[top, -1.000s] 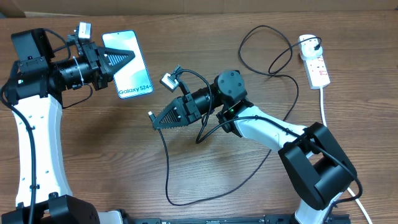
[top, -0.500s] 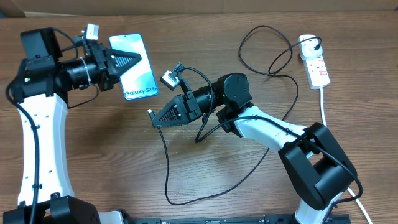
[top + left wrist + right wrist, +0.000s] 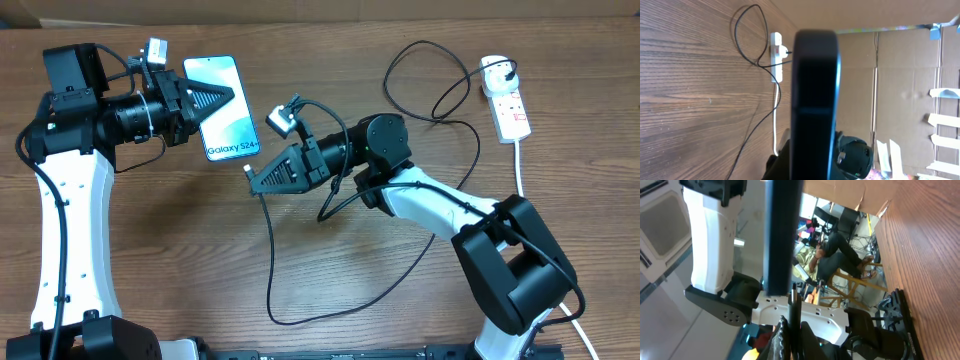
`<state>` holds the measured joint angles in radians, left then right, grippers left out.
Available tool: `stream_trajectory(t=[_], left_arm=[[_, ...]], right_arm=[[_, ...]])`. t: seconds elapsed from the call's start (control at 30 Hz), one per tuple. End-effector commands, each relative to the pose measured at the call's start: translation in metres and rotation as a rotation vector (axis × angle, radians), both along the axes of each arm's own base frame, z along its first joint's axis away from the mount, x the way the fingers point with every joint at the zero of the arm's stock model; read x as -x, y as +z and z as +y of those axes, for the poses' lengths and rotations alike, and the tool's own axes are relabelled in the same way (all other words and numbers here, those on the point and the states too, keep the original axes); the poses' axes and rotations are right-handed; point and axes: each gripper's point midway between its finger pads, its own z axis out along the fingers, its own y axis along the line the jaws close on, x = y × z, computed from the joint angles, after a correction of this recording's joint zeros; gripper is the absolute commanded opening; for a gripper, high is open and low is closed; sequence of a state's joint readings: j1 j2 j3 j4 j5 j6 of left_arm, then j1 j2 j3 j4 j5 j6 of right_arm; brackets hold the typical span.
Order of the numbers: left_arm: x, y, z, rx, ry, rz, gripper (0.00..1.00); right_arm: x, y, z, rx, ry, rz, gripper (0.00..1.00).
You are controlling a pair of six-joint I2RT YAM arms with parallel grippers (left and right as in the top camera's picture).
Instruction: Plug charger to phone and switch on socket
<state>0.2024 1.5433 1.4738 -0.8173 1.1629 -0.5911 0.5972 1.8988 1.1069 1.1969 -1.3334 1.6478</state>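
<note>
One phone, one charger, one socket, two pincers, seemingly two switches

The overhead camera looks straight down on the table, from far enough to take in both arms, the phone and the socket. The left wrist camera sits close behind the phone, seen edge-on, and faces across the table to the socket. The right wrist camera looks past its claw and the charger tip at the same phone's edge, close up.
</note>
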Motion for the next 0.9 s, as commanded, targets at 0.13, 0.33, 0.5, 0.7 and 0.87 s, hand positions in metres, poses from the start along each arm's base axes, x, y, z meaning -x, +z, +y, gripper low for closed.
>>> stream_trajectory(t=[0.13,0.33,0.5,0.7,0.87], left_arm=[[0.003,0.007,-0.003,-0.006,-0.016,-0.036,0.04],[0.003,0.008,-0.004,0.012,-0.005,-0.005,0.04],[0.003,0.009,-0.004,0.022,-0.004,0.006,0.04],[0.004,0.011,-0.005,0.033,-0.016,-0.003,0.04],[0.004,0.013,-0.006,0.040,-0.024,-0.011,0.04]], right_arm=[[0.002,0.025,-0.007,-0.057,-0.018,-0.037,0.03],[0.002,0.026,-0.007,-0.062,-0.021,-0.036,0.04],[0.001,0.027,-0.006,-0.065,-0.029,-0.028,0.04],[0.001,0.028,-0.004,-0.072,-0.036,-0.024,0.04],[0.001,0.029,-0.003,-0.074,-0.038,-0.022,0.04]])
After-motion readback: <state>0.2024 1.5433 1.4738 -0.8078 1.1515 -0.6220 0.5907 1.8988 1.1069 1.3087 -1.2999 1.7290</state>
